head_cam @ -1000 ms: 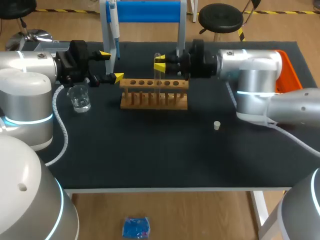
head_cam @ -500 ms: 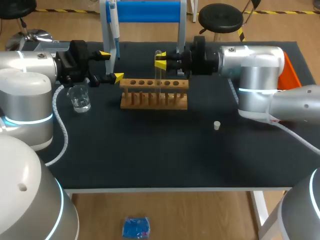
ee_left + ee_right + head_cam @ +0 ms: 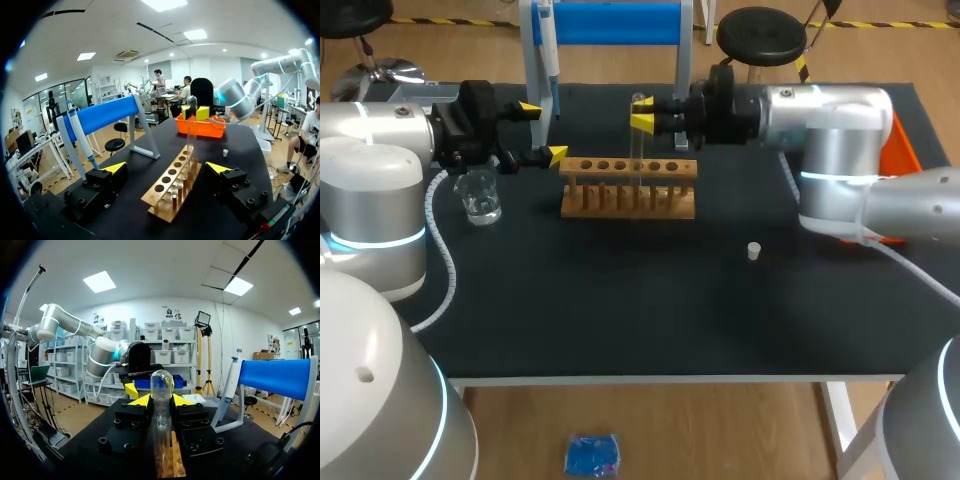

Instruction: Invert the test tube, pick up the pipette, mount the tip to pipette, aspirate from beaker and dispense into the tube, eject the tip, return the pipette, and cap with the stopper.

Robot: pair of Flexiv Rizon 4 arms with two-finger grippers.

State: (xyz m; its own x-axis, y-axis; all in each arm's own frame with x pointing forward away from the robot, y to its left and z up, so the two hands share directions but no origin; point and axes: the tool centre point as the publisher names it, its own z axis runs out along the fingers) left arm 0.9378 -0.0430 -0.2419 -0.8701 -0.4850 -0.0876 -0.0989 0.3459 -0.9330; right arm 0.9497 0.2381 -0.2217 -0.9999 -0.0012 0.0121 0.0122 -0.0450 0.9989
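1. The right pincer is closed on the test tube, with one yellow-tipped finger pressing each side of the glass.
2. The tube stands upright over the wooden rack, its rounded end uppermost. Its lower end reaches down to the rack's top board, and I cannot tell whether it is clear of the hole.
3. The left pincer stands wide open and holds nothing. It sits just off the rack's left end, its fingers pointing along the row of holes.
4. The pipette hangs on the blue-barred stand at the back of the bench. Its lower end is near one finger of the left pincer.
5. The clear beaker sits on the bench left of the rack, beside the left arm.
6. The small white stopper lies alone on the bench, right of the rack and nearer the front edge, well apart from both pincers.
7. An orange tray sits at the bench's right edge, partly hidden by the right arm.
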